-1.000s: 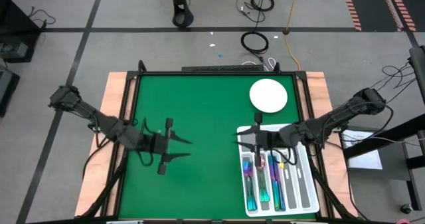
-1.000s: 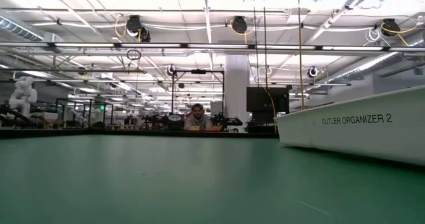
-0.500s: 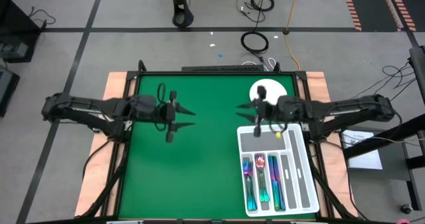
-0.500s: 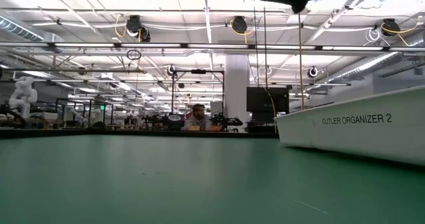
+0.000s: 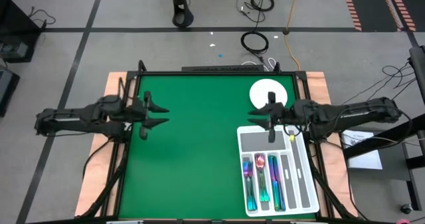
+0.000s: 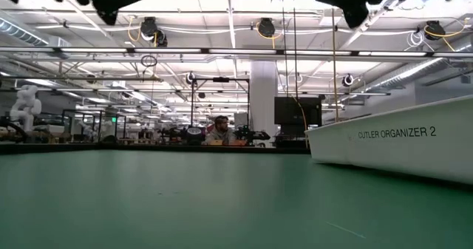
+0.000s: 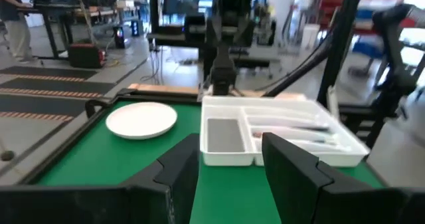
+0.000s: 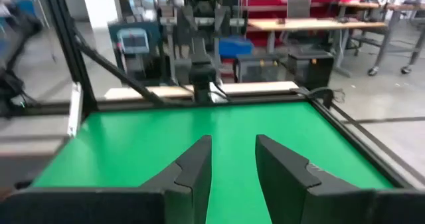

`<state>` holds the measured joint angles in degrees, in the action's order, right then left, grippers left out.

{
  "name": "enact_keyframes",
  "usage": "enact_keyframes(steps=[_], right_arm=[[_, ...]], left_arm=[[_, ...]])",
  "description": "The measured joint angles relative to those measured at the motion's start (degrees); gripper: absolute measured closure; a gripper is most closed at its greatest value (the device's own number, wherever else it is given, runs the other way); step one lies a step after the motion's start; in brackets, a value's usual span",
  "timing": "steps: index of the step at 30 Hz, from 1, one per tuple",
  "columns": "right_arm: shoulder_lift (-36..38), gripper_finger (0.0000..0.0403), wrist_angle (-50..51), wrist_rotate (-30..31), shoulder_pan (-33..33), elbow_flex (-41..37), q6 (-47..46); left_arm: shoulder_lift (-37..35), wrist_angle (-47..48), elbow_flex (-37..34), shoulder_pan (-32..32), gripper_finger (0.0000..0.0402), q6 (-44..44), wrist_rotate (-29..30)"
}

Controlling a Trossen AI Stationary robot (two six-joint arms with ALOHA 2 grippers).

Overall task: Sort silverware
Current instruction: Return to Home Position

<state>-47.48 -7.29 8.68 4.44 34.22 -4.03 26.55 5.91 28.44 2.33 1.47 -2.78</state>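
Observation:
The silverware (image 5: 261, 182), slim pieces with a rainbow sheen, lies lengthwise in the compartments of a white tray (image 5: 302, 184) at the near right of the green mat. My left gripper (image 5: 163, 115) hovers level over the mat's left side, open and empty, pointing toward the right edge. My right gripper (image 5: 254, 117) hovers level above the tray's far end, open and empty, pointing toward the left edge. The left wrist view shows the open fingers (image 7: 179, 177) with the tray (image 7: 226, 159) beyond them. In the right wrist view the gripper (image 8: 232, 174) looks out over bare mat.
A round white plate (image 5: 263, 91) sits at the far right of the mat, partly under my right arm, and shows in the left wrist view (image 7: 141, 119). The tray's side wall (image 6: 392, 142) fills the low view's right. A black frame (image 5: 219, 71) edges the mat.
Both grippers have swung from the near half of the table toward its far side, then drawn back toward their own edges, left to the left, right to the right. Both wrists have rolled. The right gripper has left the spot over the silverware. The finger gaps look unchanged.

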Motion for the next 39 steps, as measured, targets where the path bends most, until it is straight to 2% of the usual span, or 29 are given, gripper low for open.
enact_keyframes(steps=[3, 8, 14, 18, 26, 32, 39], right_arm=[[1.2, 0.0298, -8.8, 0.2, 0.2, -6.3, -2.1], [4.8, 0.0298, -14.4, 0.2, 0.0, -13.9, -4.0], [13.5, 0.0298, -12.0, 0.3, -0.4, -17.9, -5.7], [18.7, 0.0298, -10.2, 0.3, -0.4, -21.0, -5.9], [24.7, 0.0298, -10.6, 0.3, -0.4, -27.6, -9.2], [26.4, 0.0298, -15.3, 0.3, -0.4, -33.3, -11.3], [26.5, 0.0298, -12.6, 0.2, -0.3, -33.4, -10.9]], left_arm=[[-5.7, -0.4, -3.8, -1.1, 0.0236, 2.3, 1.2], [-12.9, -0.2, -9.7, -2.6, 0.0236, 4.1, 2.1], [-20.0, 1.3, -14.9, -3.4, 0.0236, 6.7, 2.3], [-23.6, 1.0, -18.2, -3.4, 0.0236, 7.1, 4.7], [-26.0, -1.8, -22.7, -3.4, 0.0236, 7.2, 6.2], [-26.1, -2.5, -24.5, -3.4, 0.0236, 7.4, 6.3], [-26.0, -7.6, -28.1, -3.4, 0.0236, 8.3, 6.3]])
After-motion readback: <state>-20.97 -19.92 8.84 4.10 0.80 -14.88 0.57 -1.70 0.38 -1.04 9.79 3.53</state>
